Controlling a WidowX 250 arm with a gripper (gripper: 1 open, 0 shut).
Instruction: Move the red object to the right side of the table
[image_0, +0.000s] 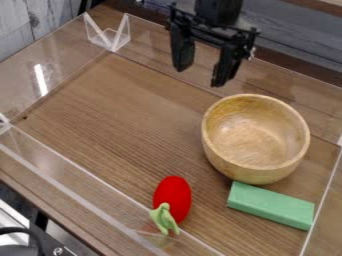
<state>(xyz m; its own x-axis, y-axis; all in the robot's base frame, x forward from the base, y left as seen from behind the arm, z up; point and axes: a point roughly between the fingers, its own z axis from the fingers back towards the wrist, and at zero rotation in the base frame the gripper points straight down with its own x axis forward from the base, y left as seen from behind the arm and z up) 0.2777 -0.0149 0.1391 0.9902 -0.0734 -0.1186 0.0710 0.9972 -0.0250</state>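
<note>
The red object is a small rounded plush fruit with a light green leafy stem end. It lies near the front edge of the brown wood-grain table. My gripper hangs open and empty above the back of the table, far behind the red object and up left of the wooden bowl. Its two black fingers point down with a clear gap between them.
A wooden bowl stands at the right. A flat green rectangular block lies in front of it, right of the red object. Low clear acrylic walls border the table. A clear bracket stands at the back left.
</note>
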